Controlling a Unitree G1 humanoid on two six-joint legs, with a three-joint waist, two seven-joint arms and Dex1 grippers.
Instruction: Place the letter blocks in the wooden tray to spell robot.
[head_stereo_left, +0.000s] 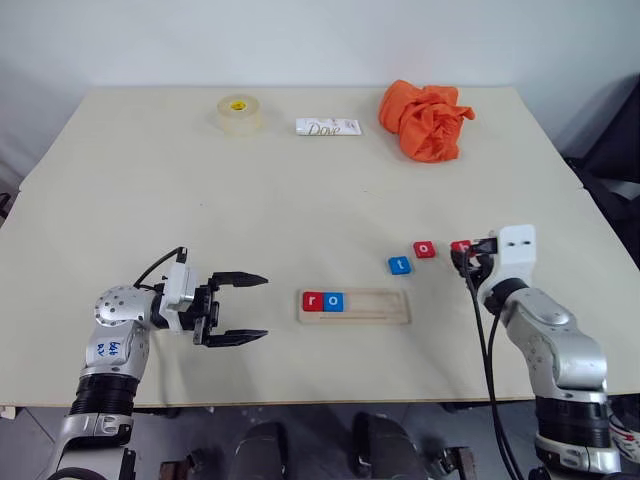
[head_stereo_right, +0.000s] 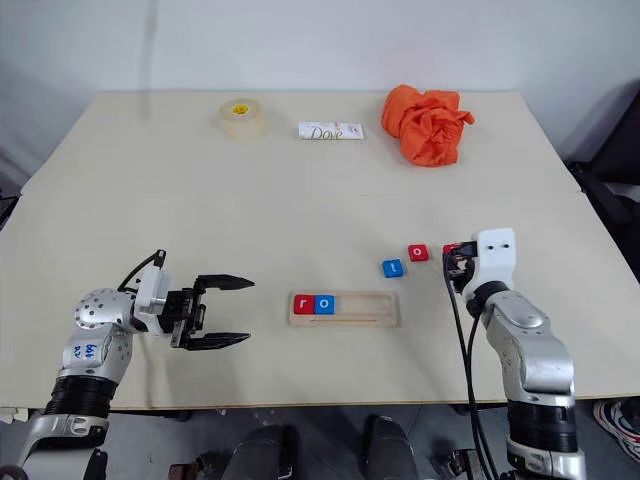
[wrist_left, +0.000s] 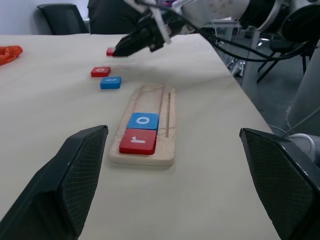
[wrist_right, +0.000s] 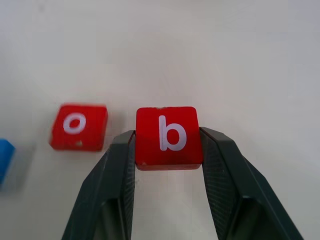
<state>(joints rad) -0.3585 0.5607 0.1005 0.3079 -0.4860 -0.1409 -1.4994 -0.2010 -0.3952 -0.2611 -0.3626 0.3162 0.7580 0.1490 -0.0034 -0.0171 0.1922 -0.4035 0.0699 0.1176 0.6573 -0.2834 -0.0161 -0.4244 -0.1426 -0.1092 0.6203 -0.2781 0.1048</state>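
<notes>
The wooden tray (head_stereo_left: 375, 306) lies near the table's front middle. A red "r" block (head_stereo_left: 312, 301) and a blue "o" block (head_stereo_left: 333, 301) sit side by side at its left end. To the right of the tray and farther back, a blue "t" block (head_stereo_left: 400, 265) and a red "o" block (head_stereo_left: 425, 249) lie loose on the table. My right gripper (wrist_right: 167, 137) is shut on a red "b" block (wrist_right: 167, 135), just right of the red "o". My left gripper (head_stereo_left: 240, 308) stands open left of the tray, pointing at it, with nothing between its fingers.
Along the table's far edge are a roll of clear tape (head_stereo_left: 239, 113), a white Dove packet (head_stereo_left: 328, 127) and a crumpled orange cloth (head_stereo_left: 425, 120). The table's right edge runs close to my right arm.
</notes>
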